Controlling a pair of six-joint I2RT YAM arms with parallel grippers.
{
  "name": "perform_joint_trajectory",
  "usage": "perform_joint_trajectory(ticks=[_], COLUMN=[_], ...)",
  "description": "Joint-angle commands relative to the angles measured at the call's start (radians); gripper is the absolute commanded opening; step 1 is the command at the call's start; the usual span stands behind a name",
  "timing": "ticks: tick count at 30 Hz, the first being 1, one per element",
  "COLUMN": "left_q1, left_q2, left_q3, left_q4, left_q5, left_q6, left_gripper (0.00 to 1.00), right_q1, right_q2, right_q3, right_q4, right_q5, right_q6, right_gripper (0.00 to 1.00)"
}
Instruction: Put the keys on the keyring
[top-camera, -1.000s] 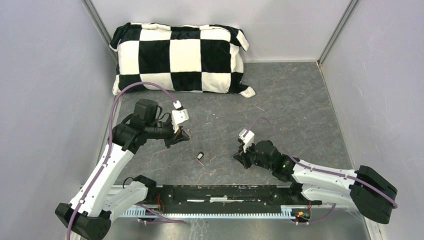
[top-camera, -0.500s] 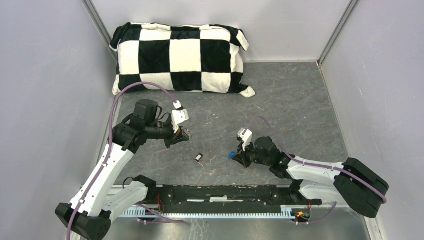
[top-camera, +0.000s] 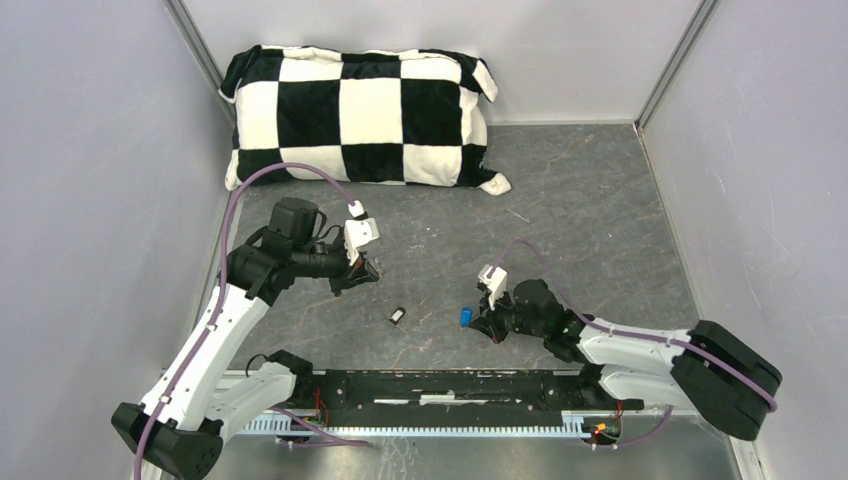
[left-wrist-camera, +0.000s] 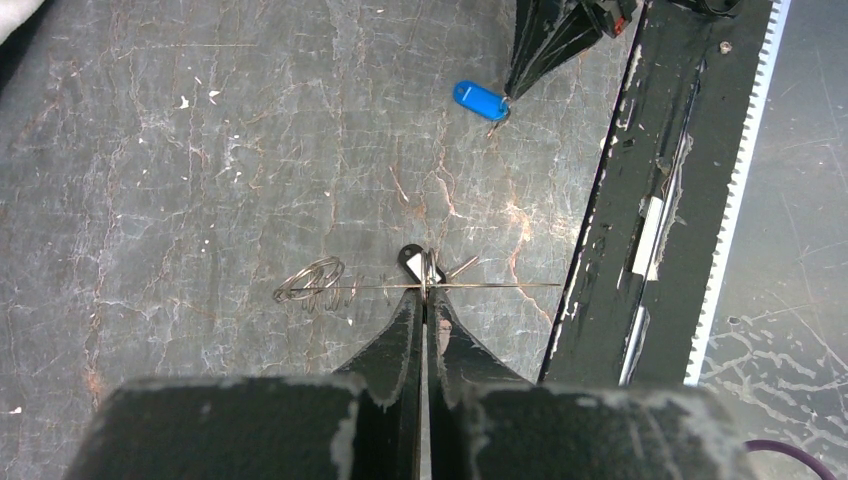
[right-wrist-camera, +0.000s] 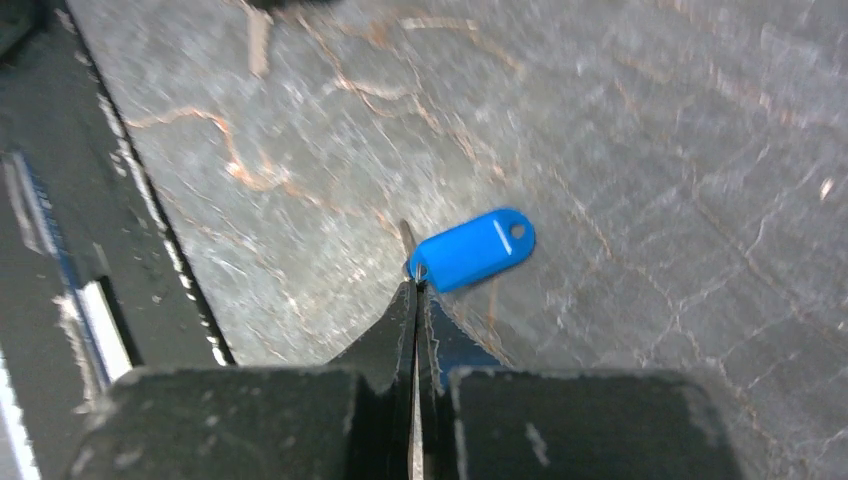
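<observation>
Our right gripper (right-wrist-camera: 413, 287) pinches the blue key (right-wrist-camera: 470, 250), our left gripper (left-wrist-camera: 425, 298) clamps the keyring (left-wrist-camera: 312, 281), so we steer its hole squarely onto the wire

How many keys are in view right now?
2. The blue-headed key is pinched at its end by the right gripper. The black-headed key lies on the table between the two arms. None appears hidden.
</observation>
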Motion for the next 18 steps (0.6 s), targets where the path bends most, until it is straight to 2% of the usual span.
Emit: perform_joint_trajectory(ticks=[1,5,9,16,18], left_q1=[0.000,0.000,-0.001,-0.003,-0.008], left_q2=[-0.007,-0.046,-0.089,-0.072,-0.067], left_q3=[0.015,-0.030,-0.085,-0.089,-0.087], left_q4=[0.024,0.103,0.174,0.199,0.207], left_q5=[0.039,0.038,0.025,0.015,0.017], left_q6=[-0.023,-0.119,-0.177,-0.191,-0.197], left_gripper=[0.02,0.02,0.02,0.02,0.02], right_q1=[-0.003,0.003,0.035,0.114,0.136], right_q2=[-0.126,-0.175,-0.176,-0.002,0.033], right_q3=[0.055,0.217,0.381,0.678,0.725], right_q4=[0.001,-0.152,-0.268,-0.441,-0.446], right_q5=[-0.079,-0.177,-0.183,-0.110,-0.075], right_q6=[-0.033,-0.074,-0.119,-0.144,-0.151], right_gripper=[0.00,0.00,0.00,0.00,0.00])
